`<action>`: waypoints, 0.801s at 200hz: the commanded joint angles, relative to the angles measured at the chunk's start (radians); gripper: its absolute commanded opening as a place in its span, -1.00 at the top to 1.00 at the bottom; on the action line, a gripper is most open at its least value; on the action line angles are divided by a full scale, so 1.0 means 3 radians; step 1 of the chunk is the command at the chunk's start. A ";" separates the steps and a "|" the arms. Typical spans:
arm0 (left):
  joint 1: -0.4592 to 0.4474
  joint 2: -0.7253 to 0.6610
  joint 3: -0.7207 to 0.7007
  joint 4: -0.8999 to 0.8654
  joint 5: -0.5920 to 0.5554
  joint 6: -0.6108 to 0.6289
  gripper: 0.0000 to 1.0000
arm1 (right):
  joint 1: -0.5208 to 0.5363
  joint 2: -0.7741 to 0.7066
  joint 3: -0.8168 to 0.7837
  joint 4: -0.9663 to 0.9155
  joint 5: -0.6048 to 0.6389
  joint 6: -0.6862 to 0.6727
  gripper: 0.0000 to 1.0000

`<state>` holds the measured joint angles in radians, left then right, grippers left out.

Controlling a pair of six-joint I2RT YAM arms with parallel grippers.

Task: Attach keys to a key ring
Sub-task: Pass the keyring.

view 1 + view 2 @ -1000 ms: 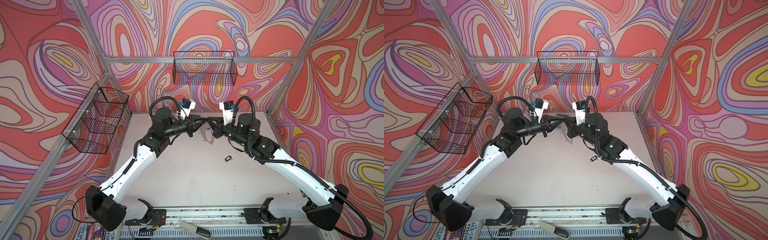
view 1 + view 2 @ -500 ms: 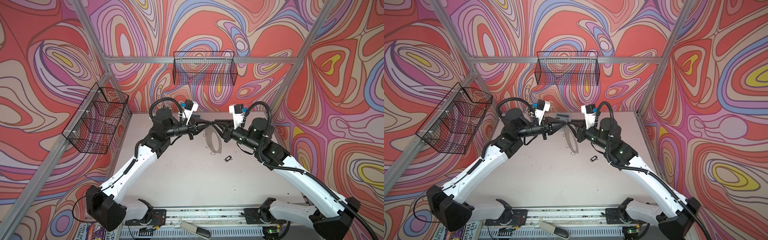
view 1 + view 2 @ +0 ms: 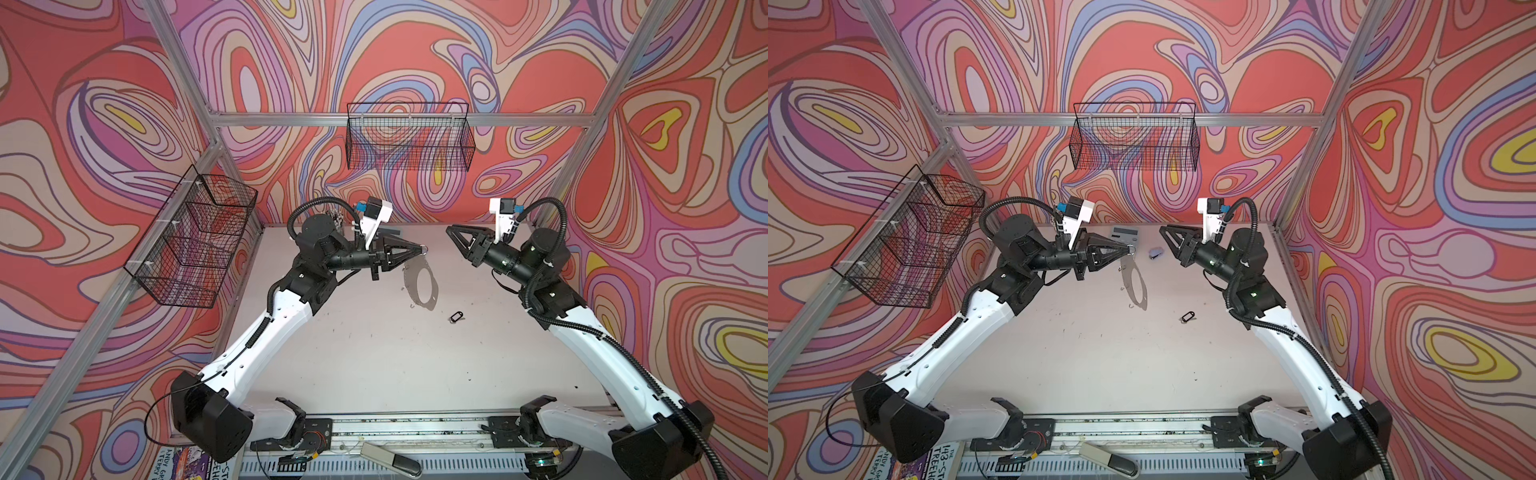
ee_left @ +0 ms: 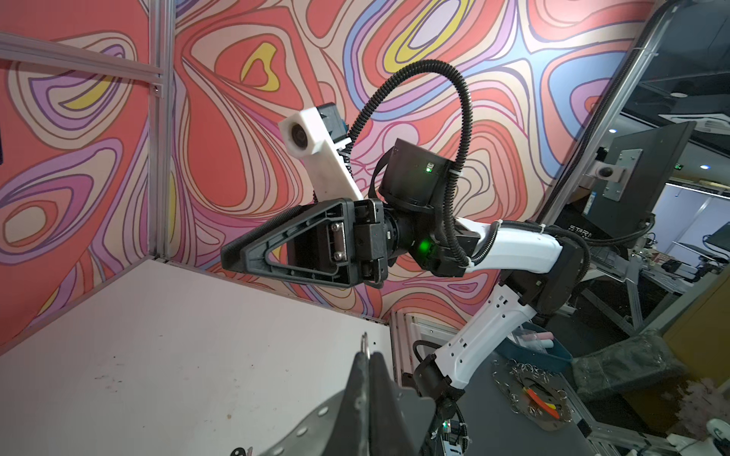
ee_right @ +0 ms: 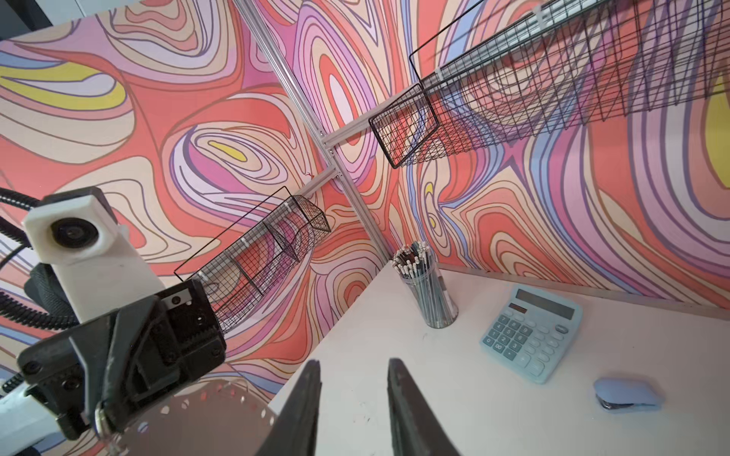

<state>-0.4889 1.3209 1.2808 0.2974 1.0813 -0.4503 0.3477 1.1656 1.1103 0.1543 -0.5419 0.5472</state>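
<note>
On table [image 3: 374,353], keys [image 3: 456,317] show from top, not right wrist; left fingers [image 3: 409,250] pinch key ring [image 3: 434,291]; right fingers [image 5: 304,398] apart.

**Matt Band, Bright Wire, Plain Plastic**

The key ring [image 3: 422,284] is a matt grey band with shiny silver wire loops. The keys [image 3: 456,317] carry a black plastic tag. The bench [image 3: 374,353] is pale, matt and scuffed. The wire baskets [image 3: 409,137] are black-coated metal. The calculator [image 5: 531,333] is smooth pale-blue plastic. The frame rail [image 3: 291,119] is dull silver metal.
</note>
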 commanded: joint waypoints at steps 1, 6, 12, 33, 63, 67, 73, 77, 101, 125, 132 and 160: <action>0.0028 -0.0031 -0.0040 0.0233 0.0154 -0.0089 1.00 | -0.0018 0.0066 -0.0004 0.0338 -0.0260 0.0228 0.37; 0.0029 -0.0026 -0.0041 0.0239 0.0159 -0.0089 1.00 | -0.0014 0.0078 -0.0004 0.0384 -0.0294 0.0250 0.37; 0.0034 -0.0026 -0.0041 0.0241 0.0164 -0.0089 1.00 | -0.0015 0.0090 -0.0003 0.0434 -0.0339 0.0277 0.36; 0.0049 -0.0011 -0.0041 0.0251 0.0173 -0.0094 1.00 | -0.0017 0.0113 -0.0014 0.0602 -0.0492 0.0364 0.36; 0.0072 0.0029 -0.0021 0.0297 0.0258 -0.0140 1.00 | -0.0016 0.0200 -0.0078 0.1148 -0.0903 0.0721 0.38; 0.0079 0.0038 -0.0015 0.0297 0.0272 -0.0140 1.00 | -0.0010 0.0220 -0.0081 0.1215 -0.0957 0.0770 0.37; 0.0083 0.0045 -0.0008 0.0294 0.0289 -0.0140 1.00 | -0.0011 0.0246 -0.0085 0.1313 -0.1004 0.0852 0.38; 0.0085 0.0054 -0.0005 0.0295 0.0299 -0.0139 1.00 | -0.0013 0.0262 -0.0090 0.1384 -0.1046 0.0908 0.40; 0.0097 0.0100 0.0019 0.0314 0.0326 -0.0154 1.00 | -0.0006 0.0327 -0.0143 0.1711 -0.1192 0.1177 0.44; 0.0101 0.0156 0.0044 0.0412 0.0378 -0.0245 1.00 | -0.0008 0.0429 -0.0170 0.1993 -0.1364 0.1435 0.47; 0.0101 0.0163 0.0049 0.0418 0.0385 -0.0252 1.00 | -0.0003 0.0477 -0.0177 0.2126 -0.1407 0.1558 0.48; 0.0116 0.0163 0.0089 0.0301 0.0384 -0.0141 1.00 | 0.0025 0.0616 -0.0218 0.2586 -0.1522 0.1952 0.50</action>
<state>-0.4629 1.3716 1.2800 0.3561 1.1713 -0.5053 0.3481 1.3228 1.0615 0.7540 -0.9337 0.9844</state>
